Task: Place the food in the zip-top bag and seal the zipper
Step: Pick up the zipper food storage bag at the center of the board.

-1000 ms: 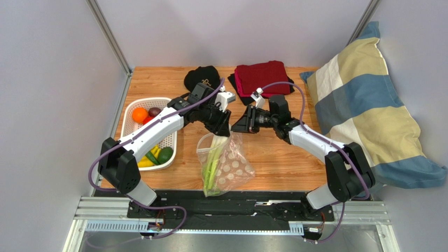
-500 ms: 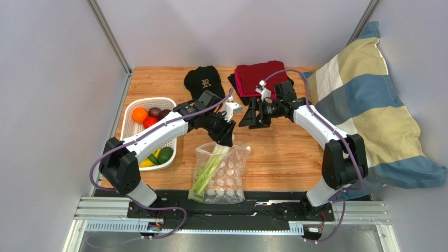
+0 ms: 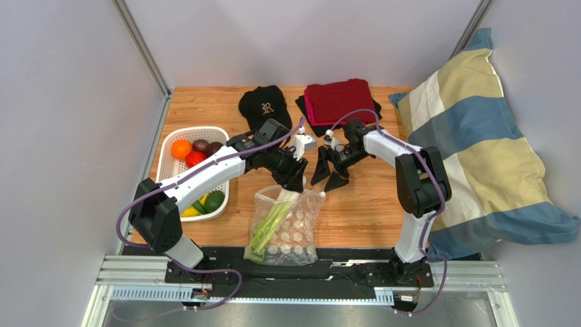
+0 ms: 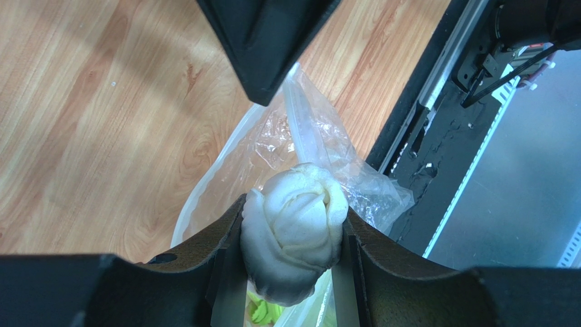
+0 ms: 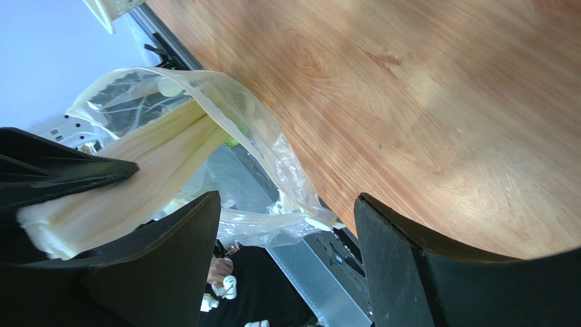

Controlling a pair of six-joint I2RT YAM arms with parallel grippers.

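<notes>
The dotted clear zip-top bag (image 3: 290, 228) hangs over the front edge, mouth toward the back. The pale-green-and-white stalk (image 3: 269, 221) is inside it, with its white end sticking out of the mouth. My left gripper (image 3: 291, 180) is shut on that white end (image 4: 293, 235), just above the mouth. The zipper strip (image 4: 301, 126) stands open. My right gripper (image 3: 328, 177) is open and empty beside the bag's right mouth corner (image 5: 300, 211). The orange (image 3: 181, 148), red-yellow fruit (image 3: 194, 158) and dark purple fruit (image 3: 201, 144) sit in the basket.
The white basket (image 3: 166, 178) stands at the left with green and yellow produce in its near end. A black cap (image 3: 262, 103) and folded red cloth (image 3: 337, 101) lie at the back. A striped pillow (image 3: 477, 143) fills the right side.
The bag has swung from tilted to hanging straighter under my left gripper. My right gripper pulled back toward the red cloth, then came down beside the bag's mouth.
</notes>
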